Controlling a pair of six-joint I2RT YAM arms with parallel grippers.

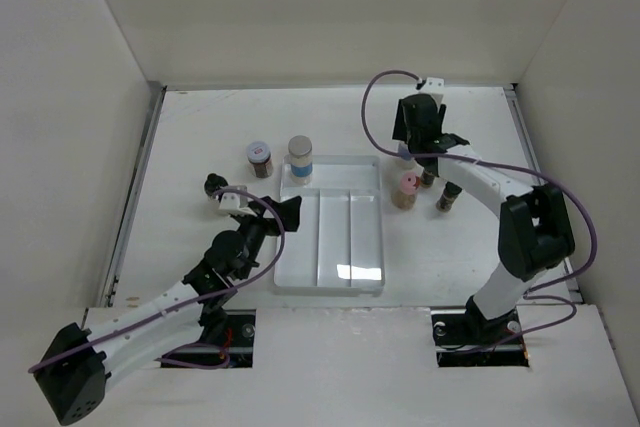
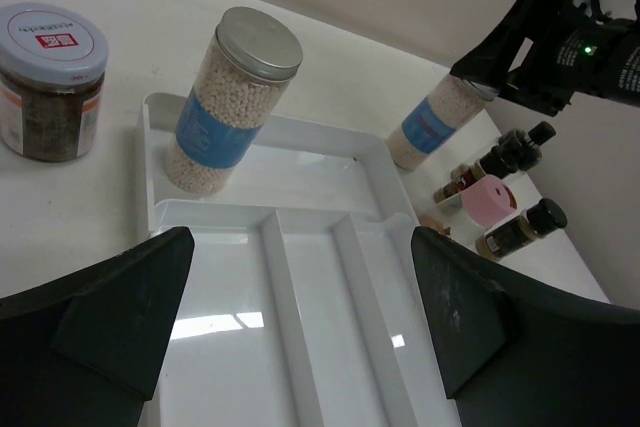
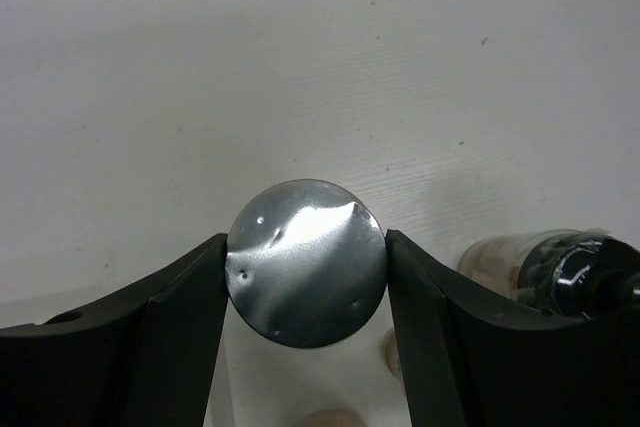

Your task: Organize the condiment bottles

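White plastic, the divided tray (image 1: pixel 330 237) sits in the middle of the table (image 1: pixel 200 127). We see the right fingers (image 3: pixel 150 337) pressed against both sides of the grey lid of a blue-labelled bead jar (image 3: pixel 306 262), which stands just off the tray's far right corner. A second bead jar (image 2: pixel 232 97) stands upright in the tray's far compartment. The left fingers (image 2: pixel 120 317) hang wide apart and empty over the tray's left edge. A short blue-lidded jar (image 1: pixel 260 158) stands left of the tray's far end. A pink-capped bottle (image 1: pixel 406 187) and two black-capped bottles (image 1: pixel 447 197) stand to the tray's right.
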